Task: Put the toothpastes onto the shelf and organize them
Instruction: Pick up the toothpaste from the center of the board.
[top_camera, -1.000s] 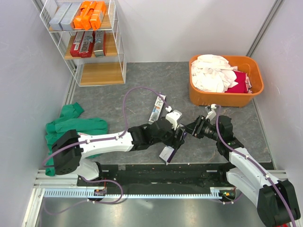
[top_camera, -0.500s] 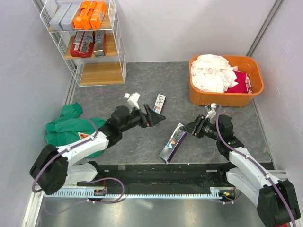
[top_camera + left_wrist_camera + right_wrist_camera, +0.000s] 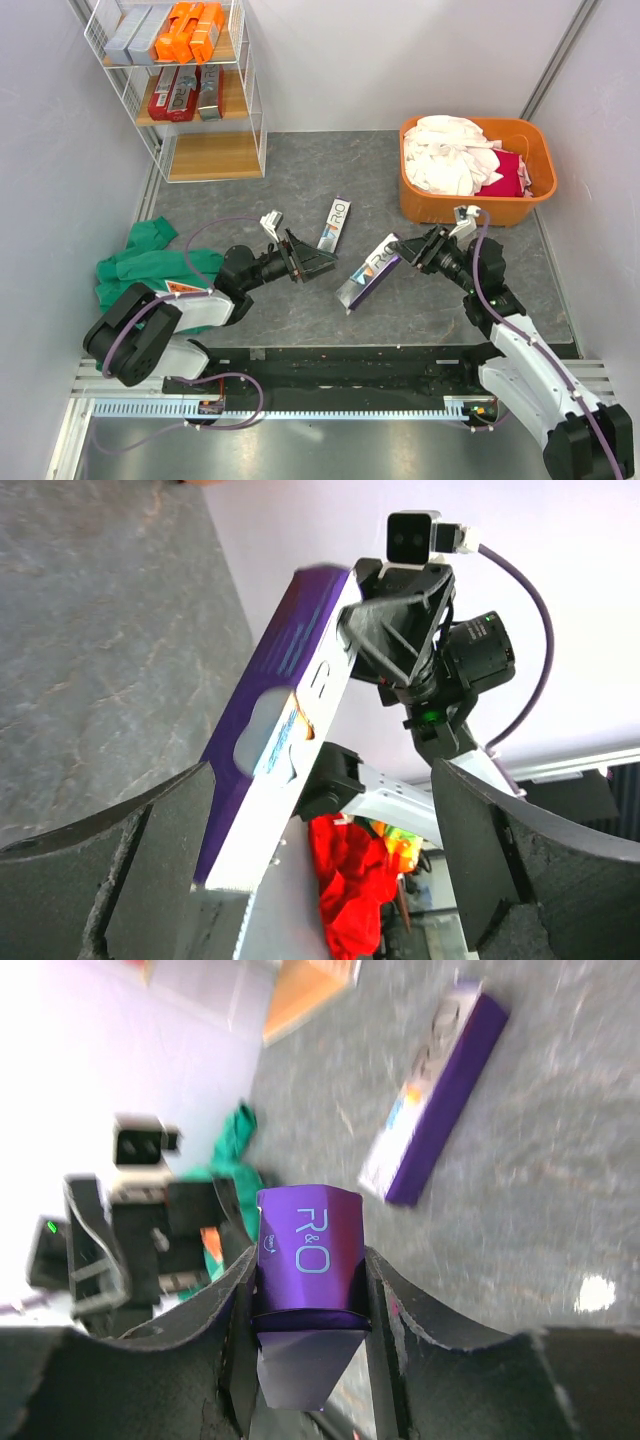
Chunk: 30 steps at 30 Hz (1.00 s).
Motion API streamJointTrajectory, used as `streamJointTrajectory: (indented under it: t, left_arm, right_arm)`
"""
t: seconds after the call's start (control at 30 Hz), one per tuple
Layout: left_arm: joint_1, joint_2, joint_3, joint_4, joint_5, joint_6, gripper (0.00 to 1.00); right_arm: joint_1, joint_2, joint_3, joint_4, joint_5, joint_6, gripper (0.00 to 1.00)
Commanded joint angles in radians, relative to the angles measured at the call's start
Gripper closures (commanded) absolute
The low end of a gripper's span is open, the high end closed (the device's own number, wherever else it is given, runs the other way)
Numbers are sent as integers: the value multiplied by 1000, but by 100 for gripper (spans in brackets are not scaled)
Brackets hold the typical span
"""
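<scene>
My right gripper is shut on one end of a white/purple "R&O" toothpaste carton and holds it tilted above the floor; the right wrist view shows the carton's end clamped between the fingers. A second purple carton lies flat on the grey surface; it also shows in the right wrist view. My left gripper is open and empty, pointing at the held carton. The shelf stands far left with silver-grey, orange and red cartons.
An orange tub of laundry stands at the back right. A green cloth lies at the left by the left arm. The shelf's bottom board is bare. Walls close in on both sides.
My left gripper has drawn back left, away from the carton. My right gripper has raised the carton and moved it up and right.
</scene>
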Motion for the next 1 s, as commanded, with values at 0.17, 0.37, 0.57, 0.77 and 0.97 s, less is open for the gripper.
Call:
streamJointTrajectory:
  t: [0.17, 0.37, 0.57, 0.77, 0.97]
  left_arm:
    - [1, 118, 31, 170, 94, -105, 9]
    - [-8, 188, 40, 231, 100, -151, 9]
    - [-60, 276, 108, 269, 103, -174, 10]
    - [-114, 425, 152, 490, 91, -277, 18]
    - [-148, 442, 163, 559, 55, -270, 21]
  right_arm:
    - [-8, -90, 63, 107, 201, 105, 58]
    - [-8, -118, 66, 119, 234, 128, 58]
    - [-8, -147, 48, 158, 252, 160, 58]
    - [-7, -155, 40, 176, 252, 181, 58]
    - [-8, -156, 34, 181, 251, 187, 57]
